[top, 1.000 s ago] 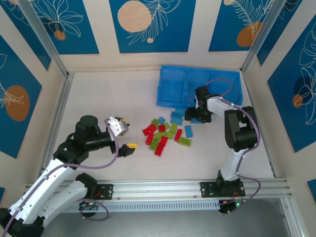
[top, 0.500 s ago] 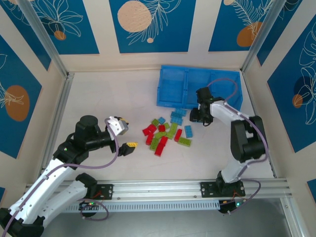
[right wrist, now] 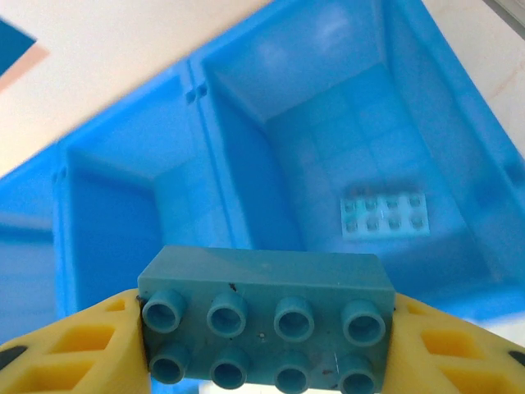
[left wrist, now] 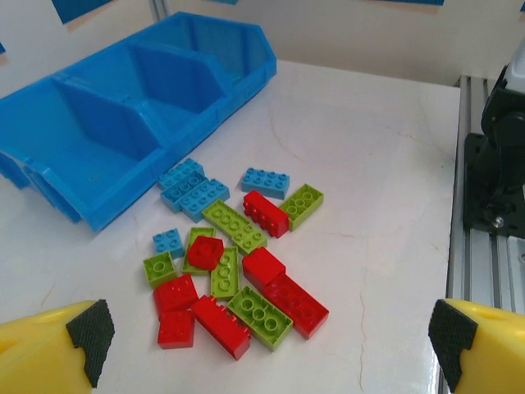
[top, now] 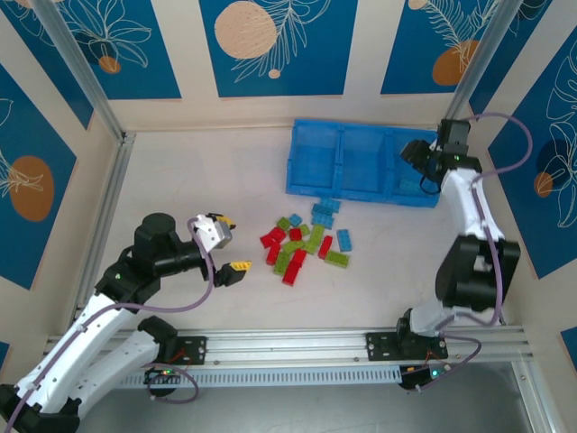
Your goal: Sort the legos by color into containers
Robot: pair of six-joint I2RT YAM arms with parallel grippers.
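Note:
Red, lime green and light blue legos [top: 302, 242] lie in a loose pile mid-table, and the left wrist view shows the same legos [left wrist: 238, 263] close up. Behind them stands the blue three-compartment bin [top: 311, 189], also visible in the left wrist view [left wrist: 123, 201]. My right gripper [top: 420, 168] hangs over the bin's right compartment. In its own view the right gripper [right wrist: 267, 349] is shut on a light blue brick [right wrist: 267, 287], studs facing the camera. Another light blue brick [right wrist: 385, 215] lies on that compartment's floor. My left gripper [top: 229, 249] stands open left of the pile, holding nothing.
An aluminium rail [top: 297, 343] runs along the near edge, with the right arm's base [left wrist: 492, 164] on it. A second rail [top: 106, 212] lines the left wall. Several light blue bricks [left wrist: 193, 185] lie just in front of the bin.
My right gripper closed on a light blue brick at the pile's right edge, then lifted it back and right to above the bin's right compartment. The left arm barely moved.

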